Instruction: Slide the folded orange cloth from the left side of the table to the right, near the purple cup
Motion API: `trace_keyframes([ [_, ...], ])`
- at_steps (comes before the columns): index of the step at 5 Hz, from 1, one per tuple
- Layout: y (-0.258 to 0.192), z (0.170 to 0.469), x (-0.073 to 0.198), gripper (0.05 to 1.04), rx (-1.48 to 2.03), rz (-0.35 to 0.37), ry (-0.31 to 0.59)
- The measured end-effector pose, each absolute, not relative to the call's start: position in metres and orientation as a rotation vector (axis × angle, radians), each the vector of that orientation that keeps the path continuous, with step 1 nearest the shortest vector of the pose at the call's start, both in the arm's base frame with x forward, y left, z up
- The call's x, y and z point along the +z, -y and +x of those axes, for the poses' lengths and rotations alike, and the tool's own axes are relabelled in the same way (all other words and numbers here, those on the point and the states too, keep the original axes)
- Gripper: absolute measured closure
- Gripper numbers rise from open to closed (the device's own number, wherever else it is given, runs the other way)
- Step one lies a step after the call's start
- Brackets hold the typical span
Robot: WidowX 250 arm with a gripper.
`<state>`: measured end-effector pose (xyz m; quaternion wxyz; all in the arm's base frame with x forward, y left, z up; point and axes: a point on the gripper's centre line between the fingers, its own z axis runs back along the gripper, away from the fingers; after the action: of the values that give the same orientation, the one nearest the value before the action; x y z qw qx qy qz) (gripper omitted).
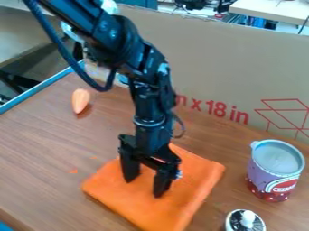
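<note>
Black gripper (pixel 145 184), parted, apparently empty, at orange cloth (pixel 194 180): sound pinching needs gathered fabric (flat layers may slip).

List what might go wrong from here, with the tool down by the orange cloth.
The open tool is low at the orange cloth; pressing down might snag or bunch the fabric. Dragging the cloth toward the upright can might knock it over. The small knobbed lid, near both, could get shoved aside.
</note>
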<state>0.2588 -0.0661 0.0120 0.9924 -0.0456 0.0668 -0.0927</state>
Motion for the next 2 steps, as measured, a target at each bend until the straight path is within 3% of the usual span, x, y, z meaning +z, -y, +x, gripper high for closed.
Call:
trace_keyframes([
  [2, 0.056, 0.253, 0.031, 0.079, -0.084, -0.018, -0.127],
])
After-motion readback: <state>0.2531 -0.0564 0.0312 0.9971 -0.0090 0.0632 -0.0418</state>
